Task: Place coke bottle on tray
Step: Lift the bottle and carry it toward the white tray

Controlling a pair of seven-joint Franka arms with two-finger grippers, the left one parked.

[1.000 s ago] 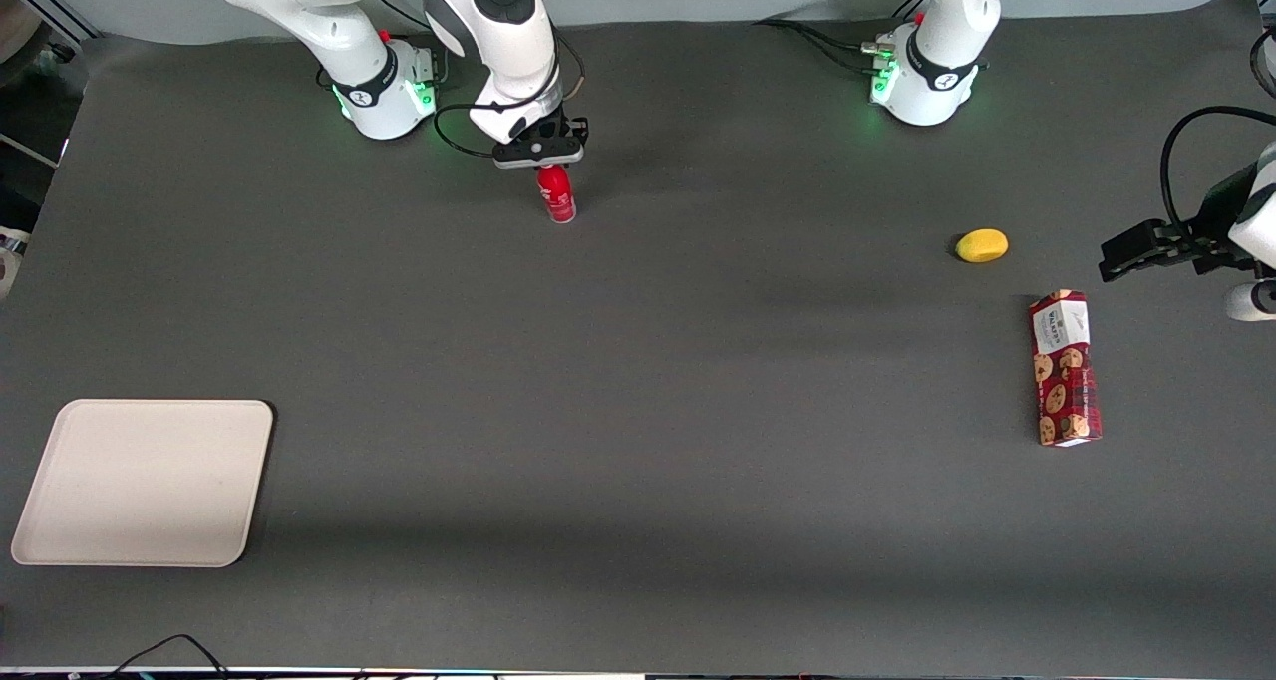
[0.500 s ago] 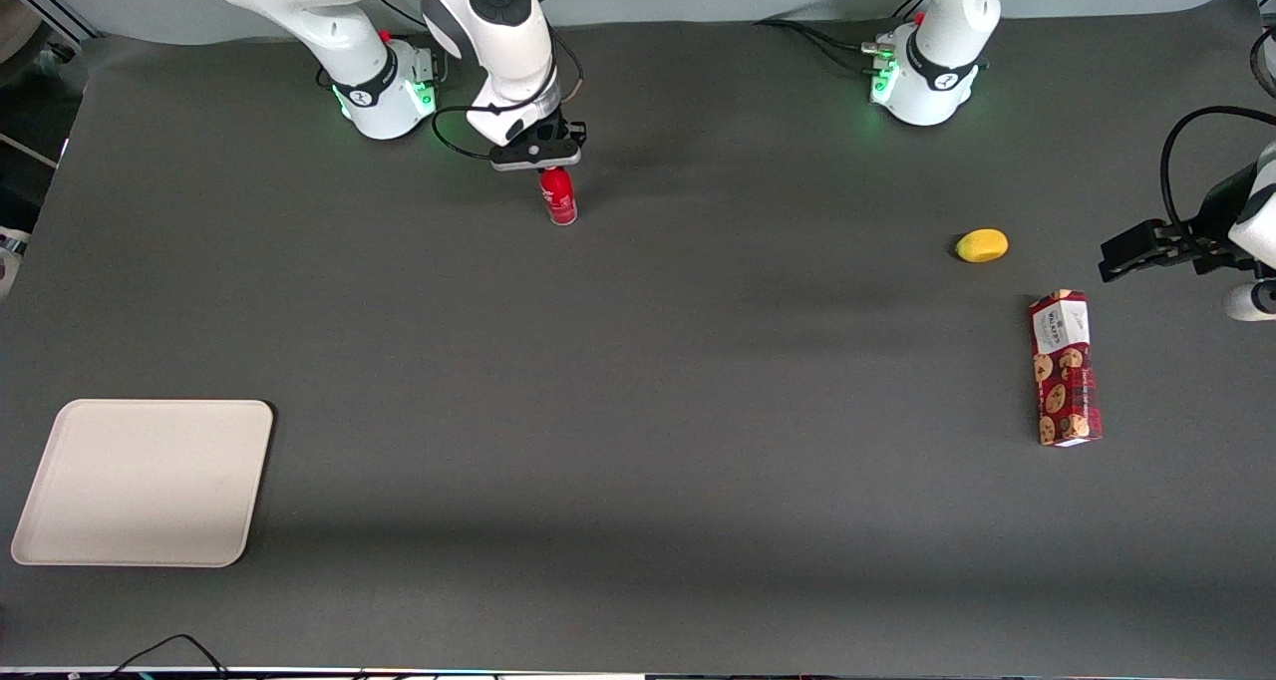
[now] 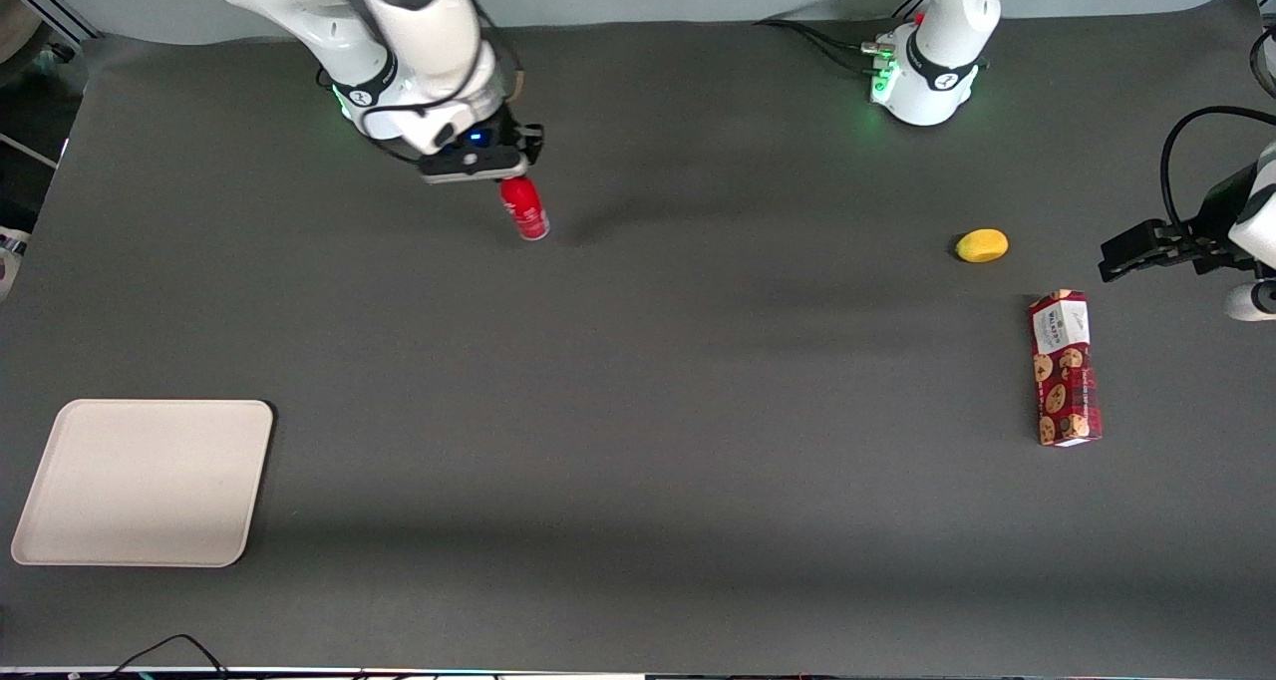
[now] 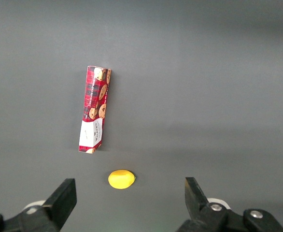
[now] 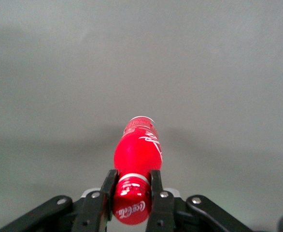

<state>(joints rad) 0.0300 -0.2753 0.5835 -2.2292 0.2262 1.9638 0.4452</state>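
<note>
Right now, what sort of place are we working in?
Probably a robotics lab bench: a dark mat-covered table, the end effector gripping a coke bottle, with a tray waiting.

Right arm – gripper closed on the coke bottle, raised above the table

Gripper (image 3: 498, 173) pointing downward, hanging off the white wrist link near the arm's base, at roughly 11 o'clock of the front view. Both fingers (image 5: 107, 186) pressed against the neck of the coke bottle (image 3: 524, 209), one on each side, just under the red cap; the gripper (image 5: 132, 191) grips so that the bottle body hangs below it – tilted slightly, its base swung toward 5 o'clock in the front view. A blue light shows on the gripper housing, a green one at the arm's base. Black cable loops from wrist to gripper body.
</note>
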